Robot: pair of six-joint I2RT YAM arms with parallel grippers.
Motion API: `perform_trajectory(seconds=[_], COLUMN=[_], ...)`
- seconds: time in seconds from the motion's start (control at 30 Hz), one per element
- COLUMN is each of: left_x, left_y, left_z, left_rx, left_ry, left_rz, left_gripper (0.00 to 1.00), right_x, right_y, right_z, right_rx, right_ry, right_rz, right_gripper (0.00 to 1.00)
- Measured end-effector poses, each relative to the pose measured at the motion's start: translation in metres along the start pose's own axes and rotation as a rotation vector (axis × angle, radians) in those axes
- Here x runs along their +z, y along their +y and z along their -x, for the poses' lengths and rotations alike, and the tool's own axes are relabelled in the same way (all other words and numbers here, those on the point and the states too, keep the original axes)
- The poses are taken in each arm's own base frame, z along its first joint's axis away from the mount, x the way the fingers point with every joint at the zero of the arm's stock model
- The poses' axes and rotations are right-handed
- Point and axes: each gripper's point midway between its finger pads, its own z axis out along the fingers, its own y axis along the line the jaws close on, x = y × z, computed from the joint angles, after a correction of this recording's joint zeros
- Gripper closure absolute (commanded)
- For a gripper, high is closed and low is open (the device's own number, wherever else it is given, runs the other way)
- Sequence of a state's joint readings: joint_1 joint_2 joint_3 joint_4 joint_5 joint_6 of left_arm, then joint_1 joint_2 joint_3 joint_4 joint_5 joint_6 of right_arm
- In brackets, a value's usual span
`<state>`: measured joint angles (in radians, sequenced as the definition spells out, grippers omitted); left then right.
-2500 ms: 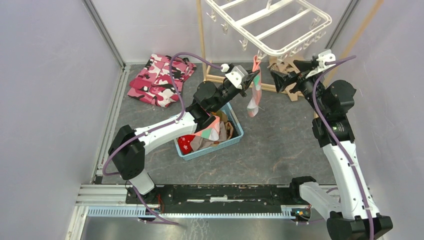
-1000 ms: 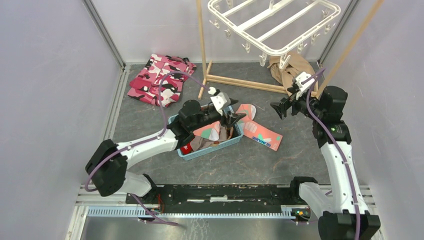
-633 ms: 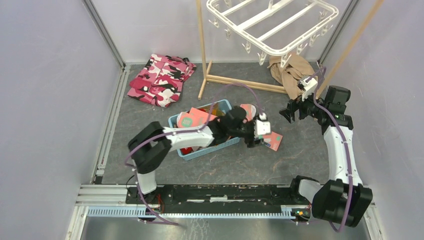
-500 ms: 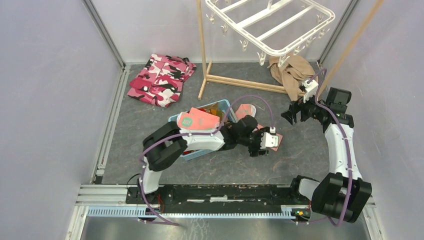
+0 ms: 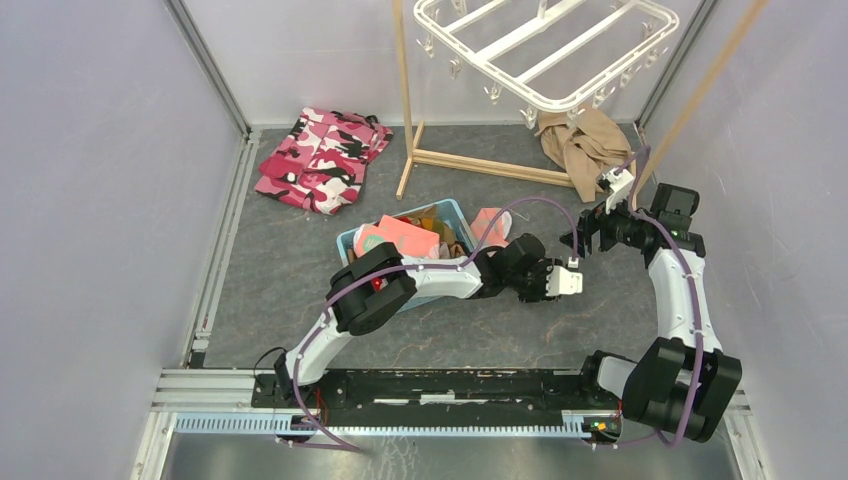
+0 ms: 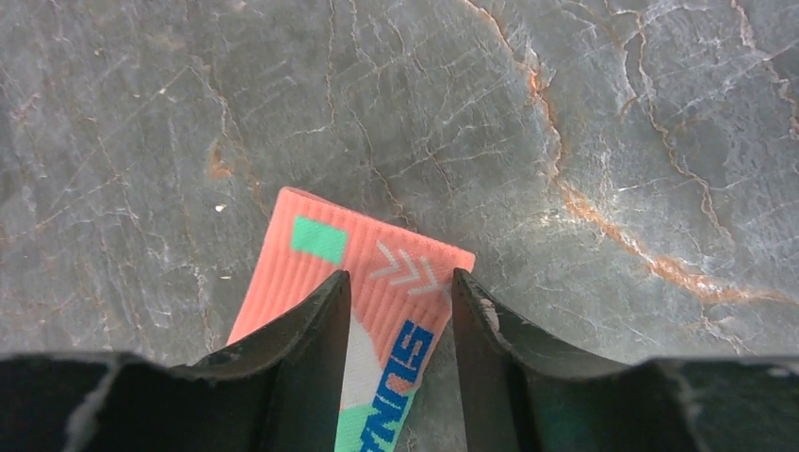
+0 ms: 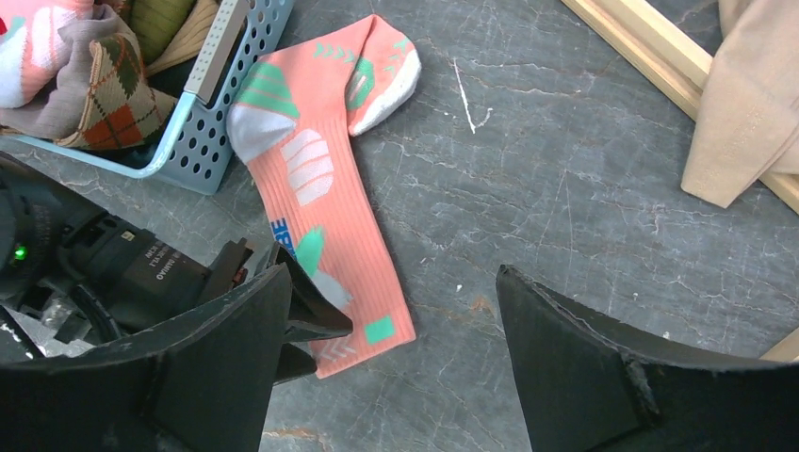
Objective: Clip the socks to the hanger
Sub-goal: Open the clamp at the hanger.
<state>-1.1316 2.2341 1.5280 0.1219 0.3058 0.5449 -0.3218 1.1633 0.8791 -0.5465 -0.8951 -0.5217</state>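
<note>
A salmon-pink sock (image 7: 311, 188) with teal and white patches lies flat on the grey floor to the right of the basket; its toe end (image 5: 487, 225) shows in the top view. My left gripper (image 6: 398, 275) points down over the sock's cuff (image 6: 377, 273), jaws open, one finger over the cuff and the other at its edge. It is not lifted. My right gripper (image 7: 391, 273) hangs wide open above and to the right of the sock, holding nothing. The white hanger (image 5: 556, 101) hangs at the back with no sock on it.
A blue basket (image 5: 345, 240) with more socks stands left of the sock. A tan cloth (image 5: 585, 145) lies by the wooden stand (image 5: 405, 100) under the hanger. A pink camouflage garment (image 5: 320, 160) lies at the back left.
The sock hung at the hanger's clip and now lies on the floor. My left arm swung from the basket out over the cuff and narrowed its jaws. My right gripper moved down.
</note>
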Motion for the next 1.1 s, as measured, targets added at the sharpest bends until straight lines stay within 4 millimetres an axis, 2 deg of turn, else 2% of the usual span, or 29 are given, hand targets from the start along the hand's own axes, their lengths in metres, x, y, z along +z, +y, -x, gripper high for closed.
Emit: perform_trajectory(seconds=[0.2, 0.37, 0.57, 0.7, 0.8, 0.93, 1.1], left_x=[0.005, 0.006, 0.002, -0.023, -0.050, -0.087, -0.131], left_y=[-0.004, -0.006, -0.006, -0.008, 0.001, 0.016, 0.028], left_z=[-0.010, -0.012, -0.014, -0.021, -0.018, 0.008, 0.050], left_rx=[-0.009, -0.008, -0.009, -0.072, -0.127, -0.182, -0.236], left_ry=[0.019, 0.020, 0.003, 0.012, -0.011, -0.103, -0.262], left_rz=[-0.014, -0.023, -0.009, 0.002, 0.036, 0.090, 0.136], left_gripper=[0.69, 0.96, 0.98, 0.98, 0.98, 0.98, 0.98], right_x=[-0.002, -0.001, -0.001, -0.002, -0.005, -0.007, -0.007], right_y=[-0.003, -0.005, -0.004, -0.004, -0.006, -0.005, 0.019], right_z=[-0.002, -0.006, -0.009, -0.008, 0.000, 0.010, 0.020], right_rx=[0.009, 0.023, 0.022, 0.015, -0.008, -0.055, -0.226], right_ry=[-0.001, 0.006, 0.017, 0.021, 0.011, -0.010, -0.025], right_rz=[-0.007, -0.006, 0.004, 0.006, -0.001, 0.019, 0.148], right_gripper=[0.15, 0.16, 0.16, 0.16, 0.17, 0.17, 0.16])
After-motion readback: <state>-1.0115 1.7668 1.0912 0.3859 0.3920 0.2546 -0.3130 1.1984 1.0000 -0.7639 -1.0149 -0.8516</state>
